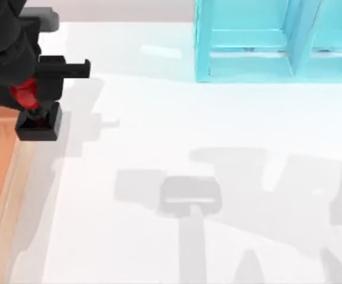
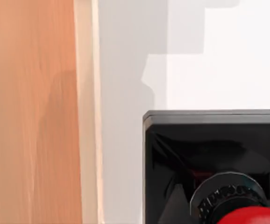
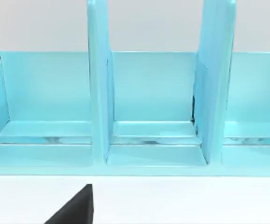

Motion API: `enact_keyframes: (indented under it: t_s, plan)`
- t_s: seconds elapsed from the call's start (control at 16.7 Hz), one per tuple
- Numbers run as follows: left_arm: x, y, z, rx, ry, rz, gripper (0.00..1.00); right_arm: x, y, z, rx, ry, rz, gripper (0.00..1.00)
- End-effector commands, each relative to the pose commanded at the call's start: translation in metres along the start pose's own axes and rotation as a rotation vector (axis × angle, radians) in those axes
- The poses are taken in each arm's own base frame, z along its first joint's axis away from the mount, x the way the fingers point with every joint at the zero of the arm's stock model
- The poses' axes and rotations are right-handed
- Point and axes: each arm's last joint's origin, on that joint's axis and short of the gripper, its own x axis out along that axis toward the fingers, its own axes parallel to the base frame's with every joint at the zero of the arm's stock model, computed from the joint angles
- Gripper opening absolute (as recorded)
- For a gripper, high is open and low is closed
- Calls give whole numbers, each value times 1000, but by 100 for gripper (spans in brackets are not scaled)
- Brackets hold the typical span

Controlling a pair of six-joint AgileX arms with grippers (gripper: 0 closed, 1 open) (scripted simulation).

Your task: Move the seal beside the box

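Note:
The seal [image 1: 39, 122] is at the table's far left, its black square base just to the right of the box's pale rim [image 1: 18, 177]. Its red knob [image 1: 24, 94] is tucked under my left gripper [image 1: 32, 97], which is shut on it. In the left wrist view the seal's black base [image 2: 209, 154] looms close, with the red knob [image 2: 252, 217] at the picture's edge and the box's orange-brown inside [image 2: 27, 116] and rim [image 2: 86, 116] alongside. I cannot tell whether the base rests on the table. My right gripper [image 3: 74, 207] faces the shelf unit.
A translucent cyan shelf unit [image 1: 265, 41] stands at the back right, and its open compartments [image 3: 151, 93] are close in the right wrist view. White tabletop [image 1: 177, 130] stretches from the seal across the middle and front, crossed by grey arm shadows.

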Motion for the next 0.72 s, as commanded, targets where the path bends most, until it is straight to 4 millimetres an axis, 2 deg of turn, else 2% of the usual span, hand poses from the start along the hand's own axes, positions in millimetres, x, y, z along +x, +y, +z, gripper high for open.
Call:
enact_keyframes:
  t_s: [0.42, 0.66, 0.72]
  plan:
    - [57, 2, -4, -6, -4, -2, 0, 0, 0, 0, 0, 0, 0, 100]
    - [60, 2, -4, -6, -1, -1, 0, 0, 0, 0, 0, 0, 0, 100]
    - [60, 2, -4, -6, -1, -1, 8, 0, 0, 0, 0, 0, 0, 100]
